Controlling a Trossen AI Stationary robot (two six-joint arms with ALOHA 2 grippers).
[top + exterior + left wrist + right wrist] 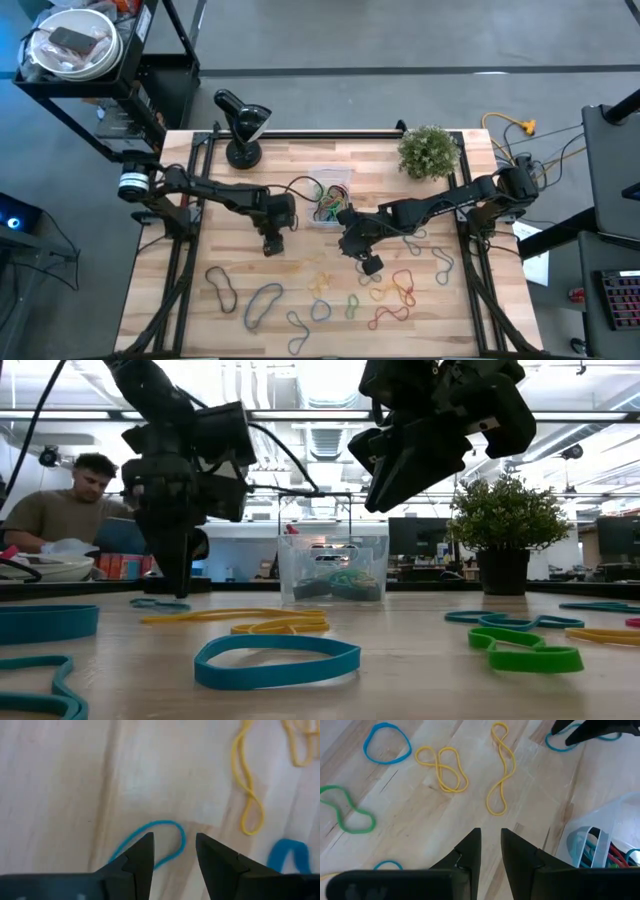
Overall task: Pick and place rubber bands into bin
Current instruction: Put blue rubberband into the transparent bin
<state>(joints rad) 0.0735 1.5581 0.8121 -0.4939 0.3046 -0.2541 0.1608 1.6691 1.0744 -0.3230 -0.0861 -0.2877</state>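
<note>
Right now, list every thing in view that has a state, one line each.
left gripper: open, empty, straddling one end of a blue rubber band on the table.
right gripper: narrowly open, empty, raised beside the bin.
bin: upright, holding several bands.
loose rubber bands: flat on the table.
potted plant: upright.

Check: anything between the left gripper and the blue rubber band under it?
Nothing; left wrist view shows the open left gripper straddling the thin blue rubber band on bare wooden table.
</note>
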